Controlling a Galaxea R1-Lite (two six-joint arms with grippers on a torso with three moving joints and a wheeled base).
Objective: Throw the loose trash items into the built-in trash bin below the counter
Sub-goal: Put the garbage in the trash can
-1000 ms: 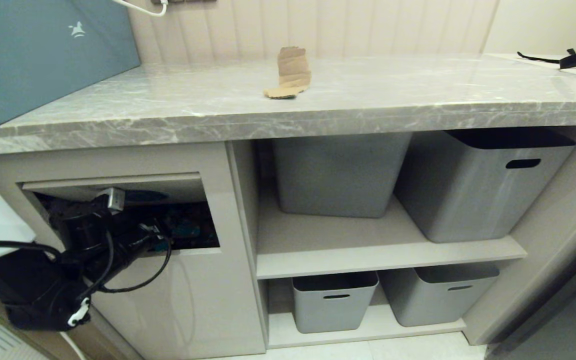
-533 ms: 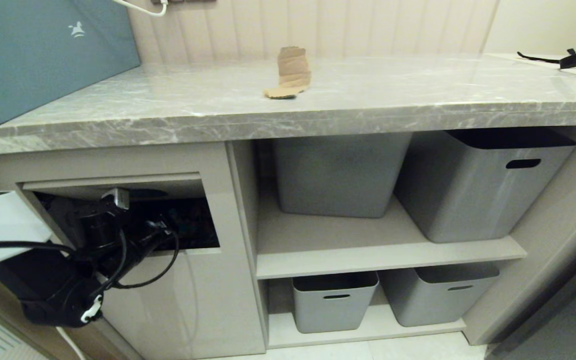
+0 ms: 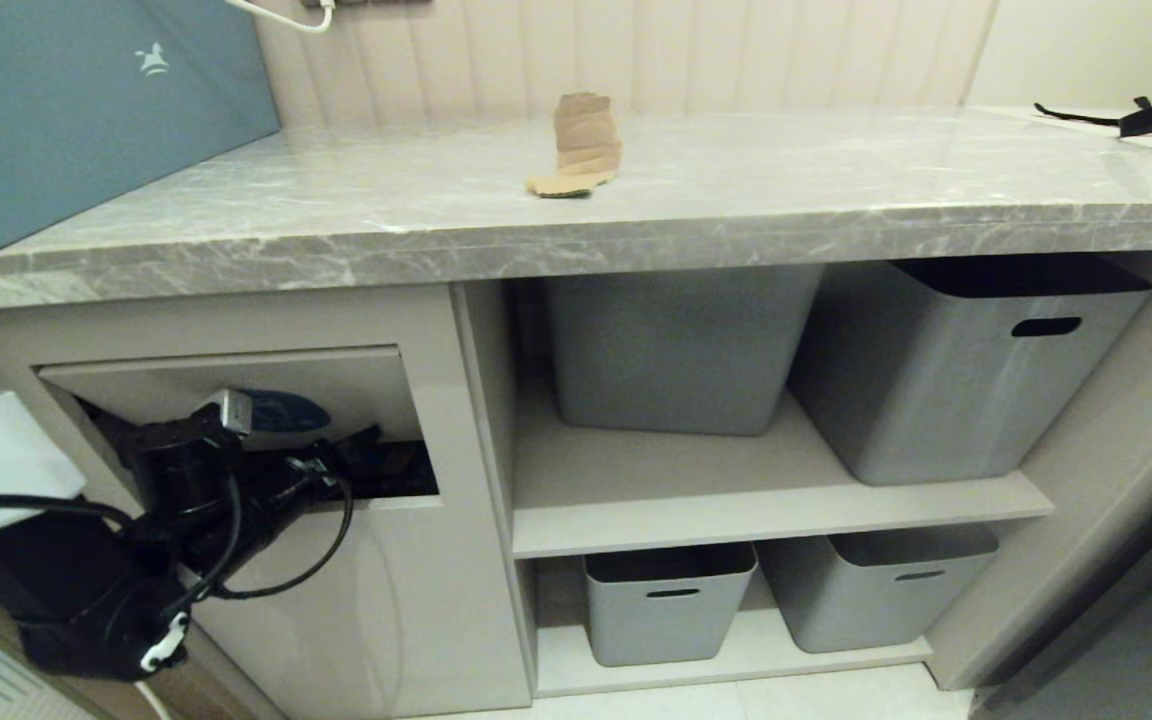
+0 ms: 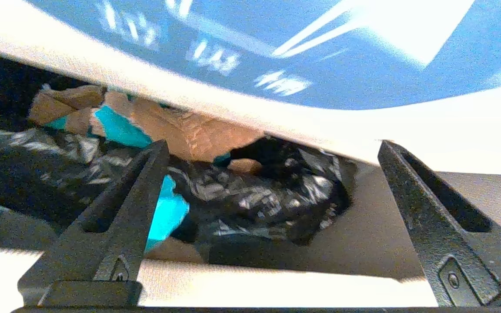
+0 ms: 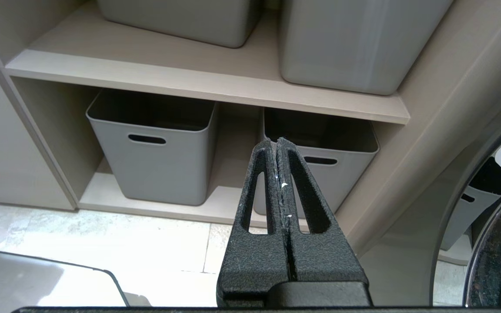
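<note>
scraps: torn brown cardboard (image 4: 198,134) with turquoise faces lay crumpled on black liner inside bin | one more brown scrap (image 3: 581,148) stood curled, mid-table, near back wall | bin flap (image 3: 236,385): beige, blue oval sticker, tilted inward | table (image 3: 786,190): grey marble, white veining

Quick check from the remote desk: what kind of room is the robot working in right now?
Probably a home laundry or utility room: a marble-patterned counter over beige cabinetry, grey storage bins on open shelves, a built-in trash bin, and what looks like a washer door at the right.
</note>
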